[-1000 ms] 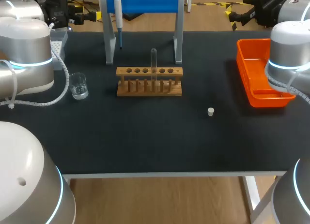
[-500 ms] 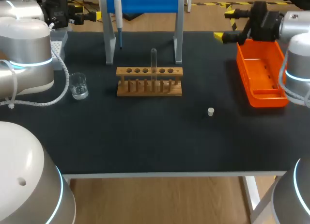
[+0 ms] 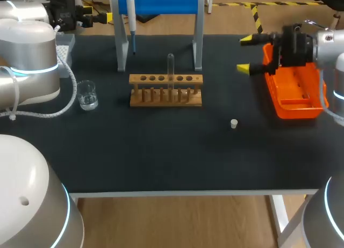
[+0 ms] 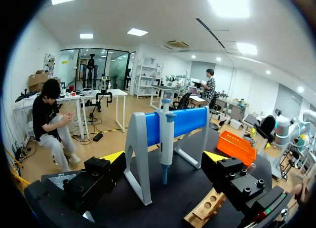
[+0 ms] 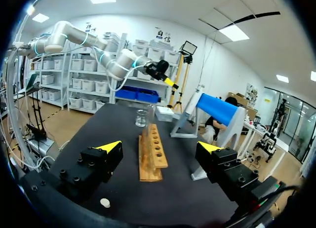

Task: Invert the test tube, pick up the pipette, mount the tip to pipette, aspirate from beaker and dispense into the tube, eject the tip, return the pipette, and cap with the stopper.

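Observation:
A clear test tube (image 3: 170, 70) stands in the wooden rack (image 3: 165, 90), rounded end up. The pipette (image 3: 130, 16) hangs on the blue-barred stand (image 3: 161, 2) at the back. A glass beaker (image 3: 86, 94) sits left of the rack, and a small white stopper (image 3: 234, 123) lies to its right front. My right gripper (image 3: 244, 54) hangs open and empty just left of the orange bin (image 3: 294, 106), facing the rack (image 5: 150, 154) across bare table. My left gripper (image 4: 165, 158) stands open and empty at the back left, looking at the pipette (image 4: 165, 139).
A grey box (image 3: 65, 44) sits at the far left by my left arm. The stand's two legs (image 3: 198, 41) rise just behind the rack. The stopper (image 5: 104, 203) lies under and a little left of my right gripper (image 5: 159, 147).
My right arm has come forward and down from behind the table's back right edge, over the orange bin, so its gripper now points toward the table's middle. The left arm and the objects have not moved.

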Controlling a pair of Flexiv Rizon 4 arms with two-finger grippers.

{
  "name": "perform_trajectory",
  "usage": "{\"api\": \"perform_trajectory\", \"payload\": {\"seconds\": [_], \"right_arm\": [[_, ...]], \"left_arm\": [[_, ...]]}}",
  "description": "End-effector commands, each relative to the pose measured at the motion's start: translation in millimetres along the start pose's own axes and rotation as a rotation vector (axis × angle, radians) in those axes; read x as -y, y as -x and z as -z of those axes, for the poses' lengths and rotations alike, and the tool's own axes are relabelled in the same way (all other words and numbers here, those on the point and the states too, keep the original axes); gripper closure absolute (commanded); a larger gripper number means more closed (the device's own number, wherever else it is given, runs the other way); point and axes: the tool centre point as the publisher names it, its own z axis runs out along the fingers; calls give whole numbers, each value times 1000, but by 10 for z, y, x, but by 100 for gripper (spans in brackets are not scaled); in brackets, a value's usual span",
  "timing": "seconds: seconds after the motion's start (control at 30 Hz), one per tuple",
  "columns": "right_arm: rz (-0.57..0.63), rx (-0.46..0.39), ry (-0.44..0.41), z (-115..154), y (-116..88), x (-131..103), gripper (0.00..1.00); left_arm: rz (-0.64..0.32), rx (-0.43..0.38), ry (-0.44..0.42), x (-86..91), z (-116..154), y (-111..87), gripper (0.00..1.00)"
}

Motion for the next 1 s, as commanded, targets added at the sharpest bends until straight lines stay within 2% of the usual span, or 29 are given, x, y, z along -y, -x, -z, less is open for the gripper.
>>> {"api": "perform_trajectory", "payload": {"seconds": [0.03,0.3,0.37,0.7,0.83,1.0], "right_arm": [[-4,11,-6,-104,-195,32,0],[-21,25,-46,-410,-446,70,0],[-27,27,-67,-447,-455,70,0],[-27,27,-67,-447,-455,70,0],[-27,27,-67,-447,-455,70,0],[-27,27,-67,-447,-455,70,0]], "left_arm": [[0,0,0,0,0,0,0],[0,0,0,0,0,0,0],[0,0,0,0,0,0,0],[0,0,0,0,0,0,0],[-44,-36,21,-29,36,-263,0],[-110,-89,56,-190,133,-720,0]]}}
